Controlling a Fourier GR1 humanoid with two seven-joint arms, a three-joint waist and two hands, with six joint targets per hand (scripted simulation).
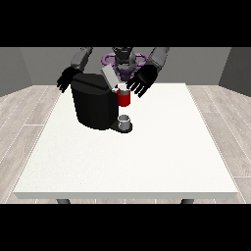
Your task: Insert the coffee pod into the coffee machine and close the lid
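Since the lid [110,77] stands raised and tilted above the coffee machine [96,104], the closing step is judged not yet done. The machine sits on the tabletop [147,157] toward the robot's side, left of centre in the front view. Its red brew head [124,98] faces right, with a small grey cup [125,121] below on the drip base.

A small pale thing shows at the top of the red head, about where the pod slot should be; it may be the coffee pod [121,88], but whether it is seated or only resting there cannot be told.

The hand at the view's right [140,81] hangs just beside the red head, up and to its right, fingers spread and pointing down toward the tabletop; it holds nothing that can be seen. The hand at the view's left [66,78] hangs behind the machine's far left corner, fingers likewise spread, apart from the lid.

Key relation: the lid lies just left of the right-side hand, its long axis slanting up and away to the left. That hand is the nearer one, so it is judged the likelier to press the lid down toward the red head.

Risk: pod not fully seated before closing.
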